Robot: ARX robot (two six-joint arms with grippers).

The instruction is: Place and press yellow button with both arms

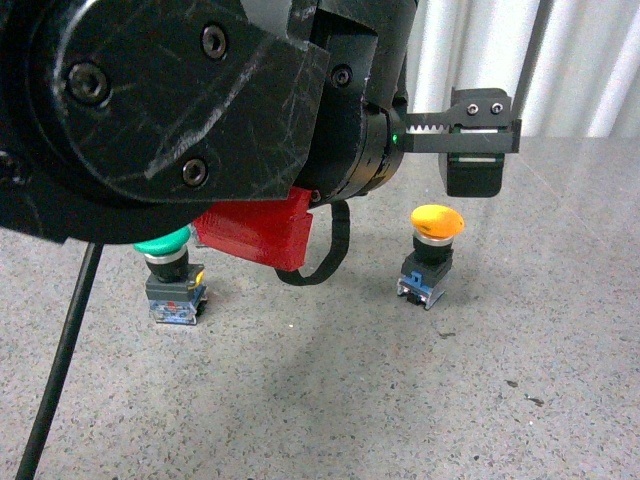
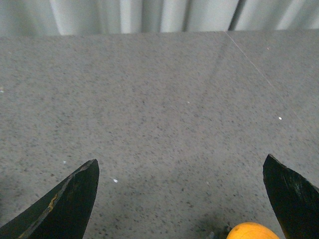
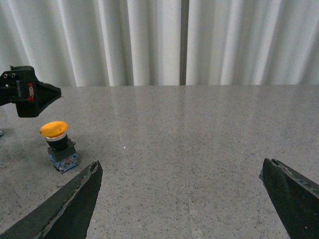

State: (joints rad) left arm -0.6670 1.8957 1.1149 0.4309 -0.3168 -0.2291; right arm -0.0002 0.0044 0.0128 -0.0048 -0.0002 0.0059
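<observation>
Left arm (image 1: 150, 110), speckled grey tabletop (image 1: 420, 400), curtain (image 1: 585, 60)

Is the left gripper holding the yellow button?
No, the yellow button stands alone on the table; the open left gripper hangs clear of it.

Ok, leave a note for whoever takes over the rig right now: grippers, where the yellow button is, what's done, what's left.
Left gripper: open, empty, hovering above the yellow button, not touching it.
Right gripper: open, empty, off to the side, facing the button.
Yellow button: upright on the table, free. The green button stands apart from it, partly hidden by the left arm.
Done: nothing visible beyond the approach.
Left: grip, place and press the button.
</observation>
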